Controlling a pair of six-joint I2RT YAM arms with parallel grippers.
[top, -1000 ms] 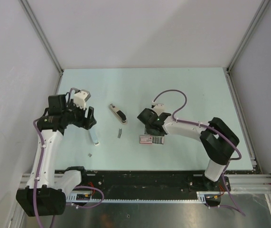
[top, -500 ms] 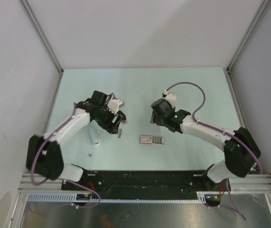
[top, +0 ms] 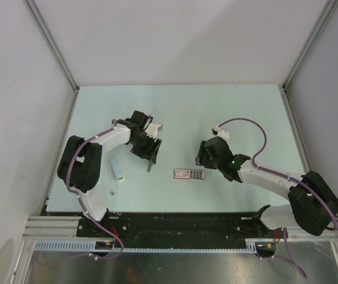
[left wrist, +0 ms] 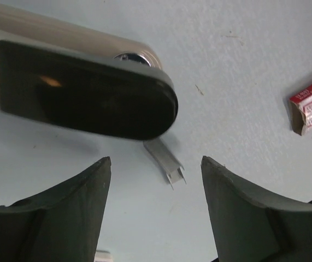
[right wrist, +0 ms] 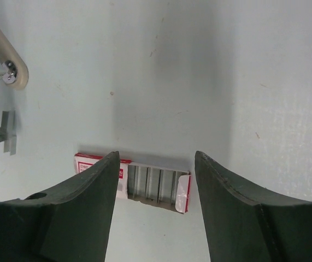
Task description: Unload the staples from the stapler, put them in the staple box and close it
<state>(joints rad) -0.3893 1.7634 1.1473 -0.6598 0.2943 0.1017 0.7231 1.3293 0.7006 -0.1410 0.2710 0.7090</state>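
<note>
The stapler has a black top and a beige body and lies on the table just ahead of my left gripper, which is open and empty. A short strip of staples lies loose between the fingertips, beside the stapler's rounded end. In the top view the left gripper covers the stapler, and the strip shows just below it. My right gripper is open and empty. It hovers just behind the open red-and-white staple box, which holds several strips.
The staple box lies between the two grippers. A light grey bar and a small grey bit lie near the left arm. The right wrist view shows the stapler's end and the loose strip at its left edge.
My left gripper has swung right from the table's left side to over the stapler. My right gripper has shifted a little to the right, still close to the staple box.
</note>
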